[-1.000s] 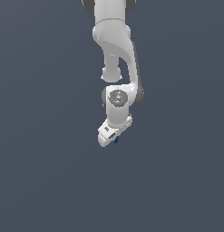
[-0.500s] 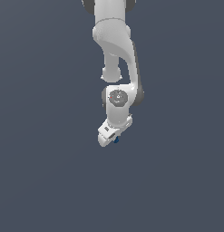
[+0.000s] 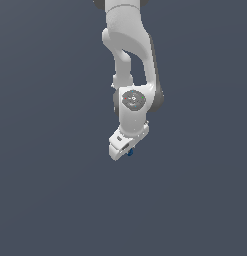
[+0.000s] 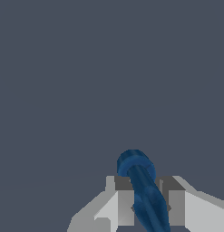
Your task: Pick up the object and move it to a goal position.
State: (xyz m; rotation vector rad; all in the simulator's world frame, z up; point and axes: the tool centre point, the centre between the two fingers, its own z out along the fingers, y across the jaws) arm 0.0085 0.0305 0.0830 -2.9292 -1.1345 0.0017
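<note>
The white arm (image 3: 131, 60) is reaching down from the top of the exterior view, and its gripper (image 3: 126, 150) is hanging over the plain grey-blue desk (image 3: 50, 190) near the middle of the picture. The dark blue object (image 3: 130, 152) is showing only as a small spot at the gripper's lower end, on the side toward the exterior view's right, mostly hidden by the white hand.

The wrist view is giving the clearer look: the object (image 4: 143, 192) is sitting between the two grey fingers (image 4: 124, 199), which are pressing against its sides, so the gripper (image 4: 147, 201) is clenched on it. From here it is reading as a longish rounded shape with a broader ring-like end pointing away from the camera, leaning slightly rather than lying straight along the fingers. Whether it is touching the desk or lifted clear of it cannot be told from either view.

Set against the pictures from a second and half a second ago, the gripper and the blue spot are sitting at nearly the same place; the arm has shifted slightly.
</note>
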